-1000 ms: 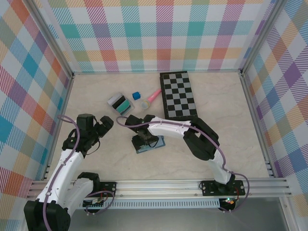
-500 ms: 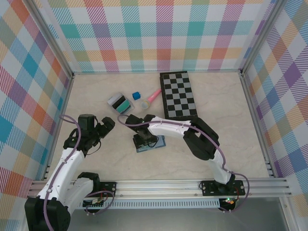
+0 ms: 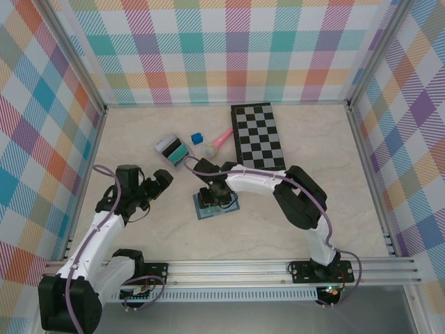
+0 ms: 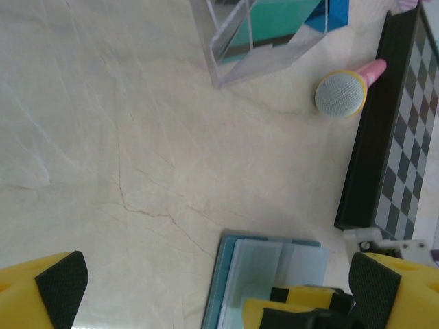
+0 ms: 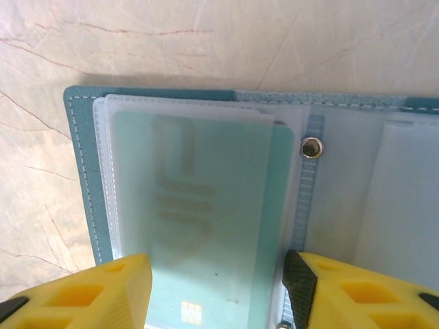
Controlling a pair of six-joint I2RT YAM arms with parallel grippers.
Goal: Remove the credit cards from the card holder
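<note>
The card holder (image 5: 81, 178) lies open and flat on the table (image 3: 139, 139), directly under the right gripper (image 5: 218, 288) and near the front of the left gripper (image 3: 160, 182). Its cover is slate-teal with pale stitching, and inside are milky, see-through sleeves. A green-teal credit card (image 5: 206, 205) with a faint logo sits in one sleeve. The right gripper's yellow fingers straddle it, part-way apart; whether they pinch it I cannot tell. A small metal snap (image 5: 313, 147) sits just ahead of one fingertip. The left gripper's jaws stand wide apart, holding nothing.
</note>
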